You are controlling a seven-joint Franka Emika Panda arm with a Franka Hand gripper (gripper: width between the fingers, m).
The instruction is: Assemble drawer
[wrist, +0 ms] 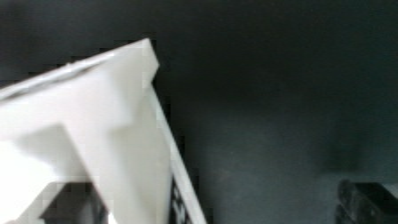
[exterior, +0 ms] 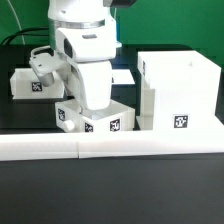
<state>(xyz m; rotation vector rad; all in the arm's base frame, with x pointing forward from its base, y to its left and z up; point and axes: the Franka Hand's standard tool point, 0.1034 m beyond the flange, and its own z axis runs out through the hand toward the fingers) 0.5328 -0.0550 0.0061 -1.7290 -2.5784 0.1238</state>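
The drawer's large white casing [exterior: 180, 92] stands at the exterior view's right, tag facing front. One small tray [exterior: 33, 83] lies at the left. The second small tray [exterior: 108, 120] sits in the middle, just left of the casing, directly under the arm's hand. My gripper [exterior: 93, 104] is low over this tray, and its fingertips are hard to make out there. In the wrist view the gripper [wrist: 214, 205] is open. Its dark fingers [wrist: 61, 206] stand wide apart at the frame's edge, and a white wall of the tray [wrist: 111, 130] lies between them, close to one finger.
The long low white bars [exterior: 110, 146] run across the front of the black table. A flat white sheet [exterior: 124, 76] lies behind the arm. Dark cables trail at the back left.
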